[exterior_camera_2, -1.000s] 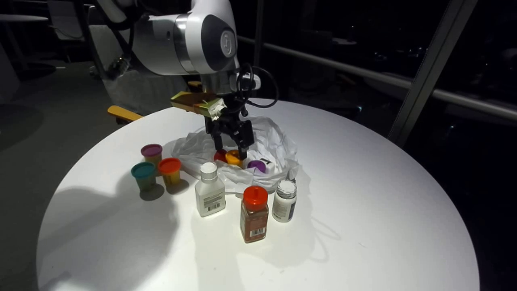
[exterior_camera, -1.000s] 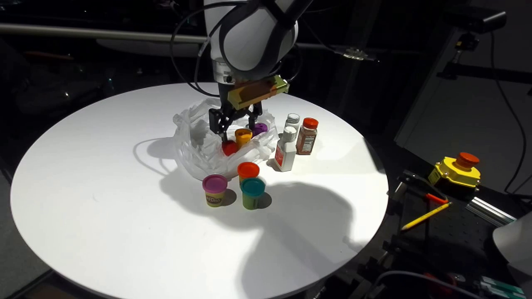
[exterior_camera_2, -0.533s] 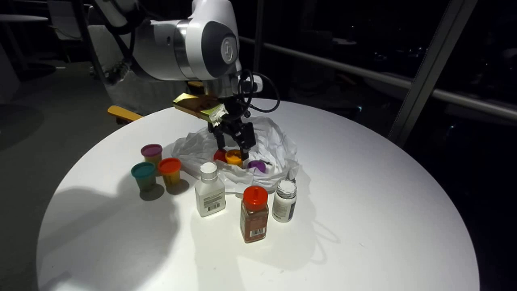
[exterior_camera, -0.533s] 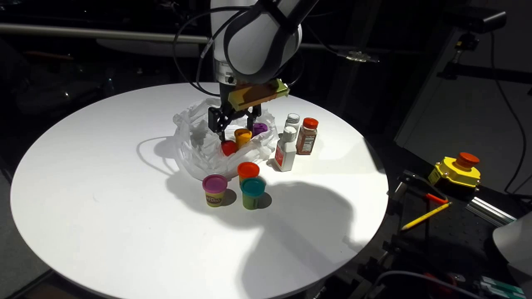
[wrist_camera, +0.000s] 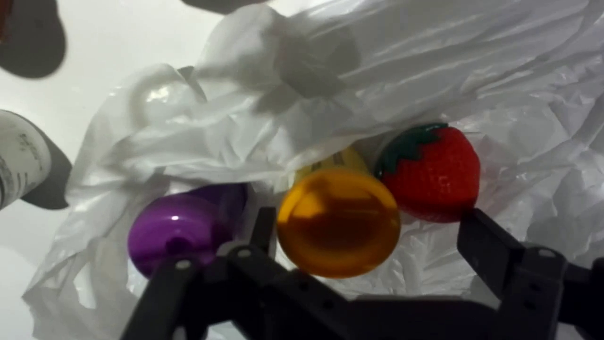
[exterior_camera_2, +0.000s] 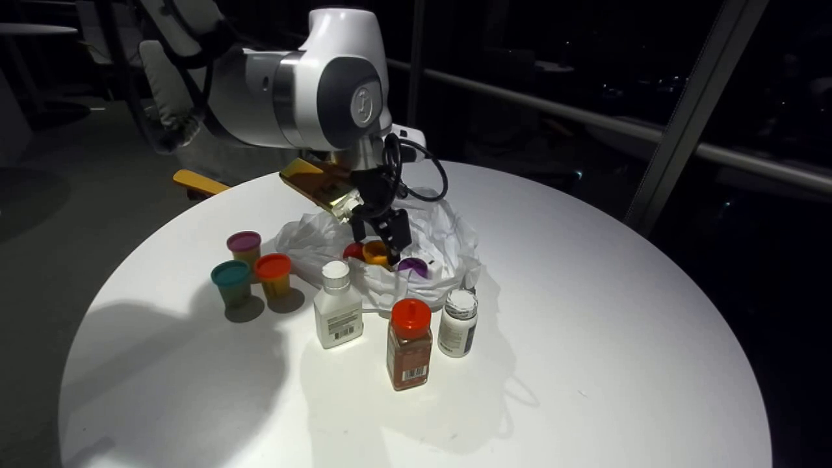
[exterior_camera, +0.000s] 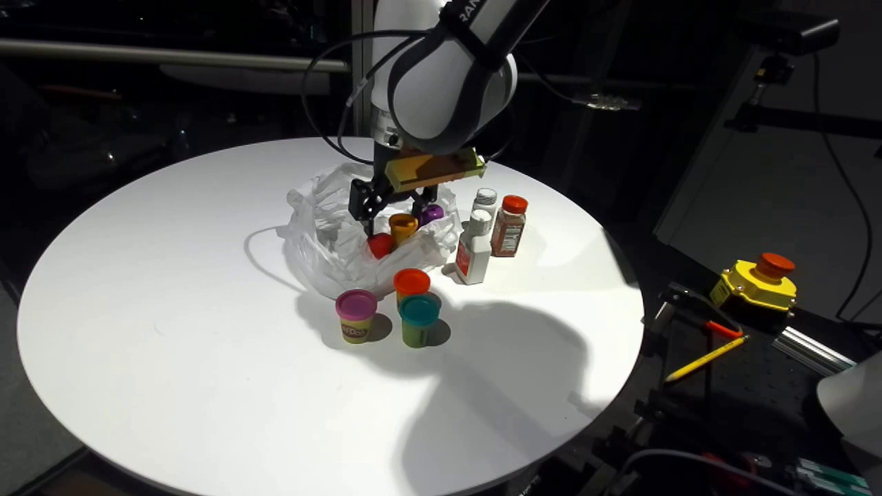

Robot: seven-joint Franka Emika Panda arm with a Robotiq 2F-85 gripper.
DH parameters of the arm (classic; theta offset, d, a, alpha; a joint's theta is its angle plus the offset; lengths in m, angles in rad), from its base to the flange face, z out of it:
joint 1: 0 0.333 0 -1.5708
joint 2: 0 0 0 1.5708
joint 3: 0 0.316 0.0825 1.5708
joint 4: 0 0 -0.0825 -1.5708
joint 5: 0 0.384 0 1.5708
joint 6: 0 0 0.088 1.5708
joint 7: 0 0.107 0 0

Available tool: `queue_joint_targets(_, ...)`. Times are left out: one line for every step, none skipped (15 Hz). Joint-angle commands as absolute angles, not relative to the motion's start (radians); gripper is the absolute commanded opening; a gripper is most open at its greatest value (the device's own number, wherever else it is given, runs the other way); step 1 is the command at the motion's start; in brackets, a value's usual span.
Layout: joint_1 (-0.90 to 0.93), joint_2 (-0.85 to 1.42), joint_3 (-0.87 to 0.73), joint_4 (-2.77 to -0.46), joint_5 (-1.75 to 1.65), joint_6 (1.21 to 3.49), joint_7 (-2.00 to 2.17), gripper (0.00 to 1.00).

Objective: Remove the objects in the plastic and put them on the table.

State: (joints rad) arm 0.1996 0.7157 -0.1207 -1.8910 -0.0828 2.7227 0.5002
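You've got the counter [exterior_camera: 172, 386] running under your fingers [wrist_camera: 488, 250], with the whitish plastic bag [exterior_camera: 324, 269] crumpled loosely around them, tips down inside its mouth. Fingers stand wide apart. In an exterior view, outside the bag and right of your fingers: red-capped jar [exterior_camera: 508, 231], flat white bottle [exterior_camera: 474, 255], round white bottle [exterior_camera: 484, 202], all upright on the counter. In front of your fingers there: pink-lidded tub [exterior_camera: 356, 317], red-lidded tub [exterior_camera: 411, 282], teal-lidded tub [exterior_camera: 419, 322], grouped, upright. In the bag per wrist view: orange-lidded tub [wrist_camera: 337, 222] sits between your fingers, lid right beside one of them, can't tell if touching. Purple piece [wrist_camera: 177, 231] is on that finger's outer side; strawberry [wrist_camera: 432, 174] is at the opposite fingertip, contact unclear.
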Motion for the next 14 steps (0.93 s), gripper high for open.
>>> queue_joint_targets(0.224, 0.661, -0.154, -1.998, -0.035, 2.828, 0.529, 0.7)
queue_joint_targets(0.23, 0.653, -0.162, -2.022, -0.026, 2.856, 0.533, 0.62)
queue_joint_targets(0.239, 0.642, -0.172, -2.051, -0.017, 2.887, 0.541, 0.52)
queue_joint_targets(0.249, 0.633, -0.183, -2.077, -0.011, 2.919, 0.548, 0.45)
queue_joint_targets(0.258, 0.625, -0.193, -2.1, -0.004, 2.949, 0.553, 0.36)
queue_joint_targets(0.271, 0.614, -0.205, -2.124, 0.005, 2.977, 0.558, 0.3)
queue_joint_targets(0.285, 0.602, -0.218, -2.146, 0.014, 2.998, 0.559, 0.25)
queue_joint_targets(0.308, 0.589, -0.24, -2.163, 0.02, 3.008, 0.565, 0.23)
queue_joint_targets(0.336, 0.569, -0.268, -2.176, 0.017, 2.999, 0.567, 0.23)
queue_joint_targets(0.36, 0.548, -0.292, -2.183, 0.009, 2.976, 0.567, 0.23)
queue_joint_targets(0.389, 0.517, -0.321, -2.181, -0.006, 2.928, 0.569, 0.23)
queue_joint_targets(0.404, 0.486, -0.334, -2.178, -0.021, 2.89, 0.559, 0.23)
queue_joint_targets(0.438, 0.456, -0.368, -2.166, -0.044, 2.831, 0.574, 0.23)
queue_joint_targets(0.444, 0.425, -0.372, -2.149, -0.072, 2.769, 0.571, 0.23)
